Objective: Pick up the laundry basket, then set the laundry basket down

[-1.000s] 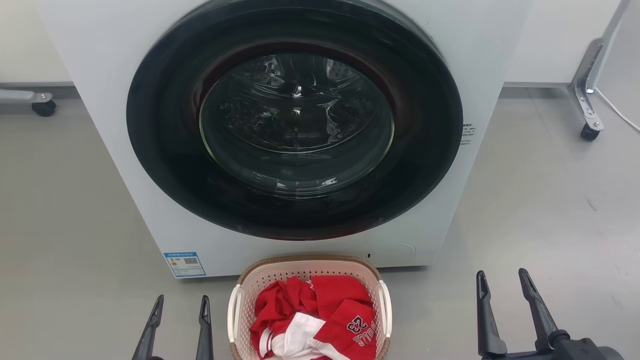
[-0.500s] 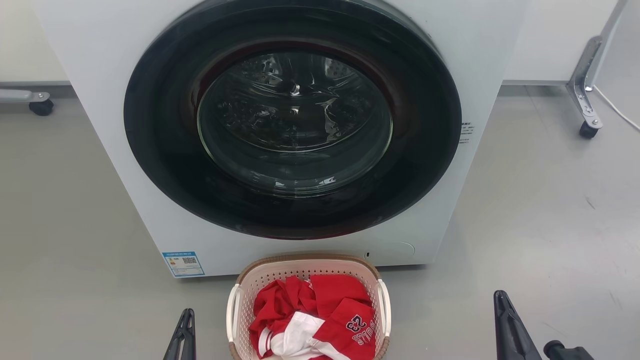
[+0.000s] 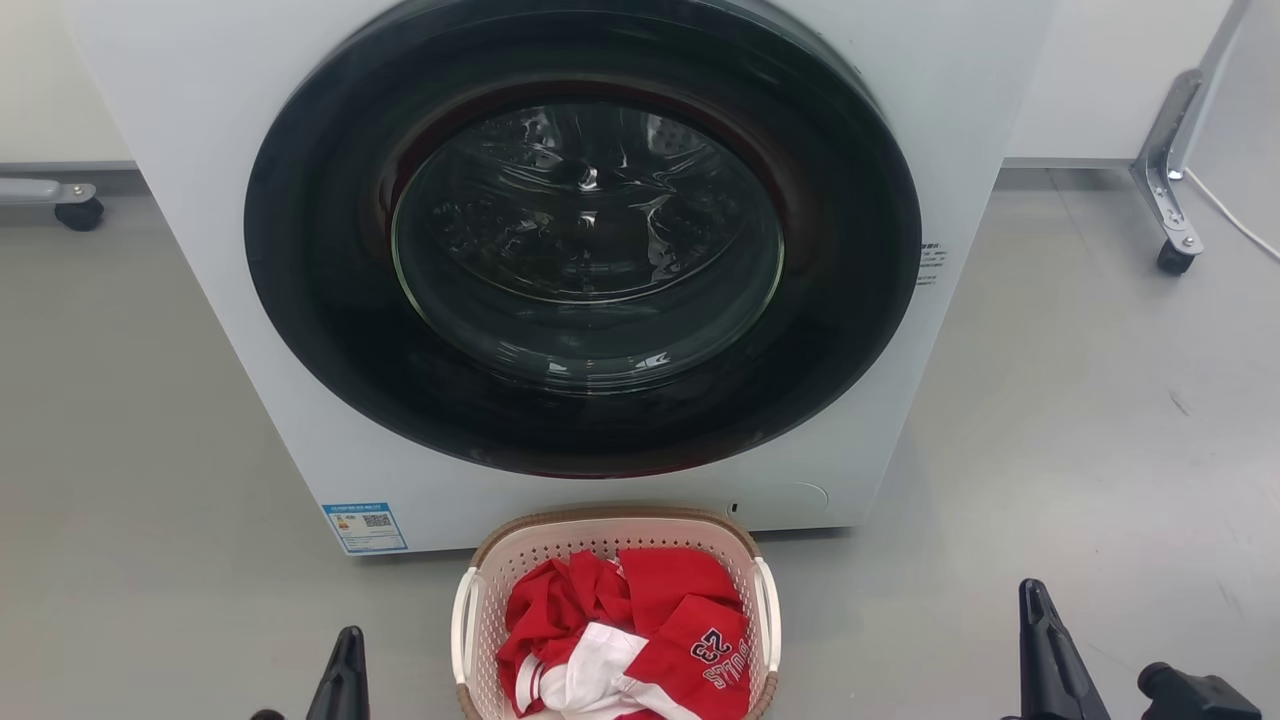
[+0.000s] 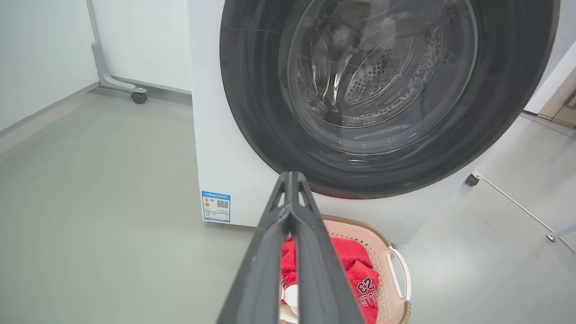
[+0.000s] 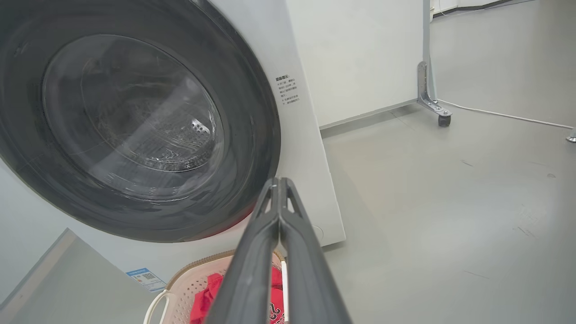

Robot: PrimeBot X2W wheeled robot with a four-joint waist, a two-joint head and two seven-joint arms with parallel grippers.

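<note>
Cream perforated laundry basket (image 3: 600, 543), red jersey (image 3: 665, 595)

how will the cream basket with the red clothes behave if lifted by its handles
The cream perforated plastic laundry basket probably stays stiff and light: holed walls, only a red and white jersey inside. Lifted by one white side handle it would likely tip; both handles should keep it level.
</note>
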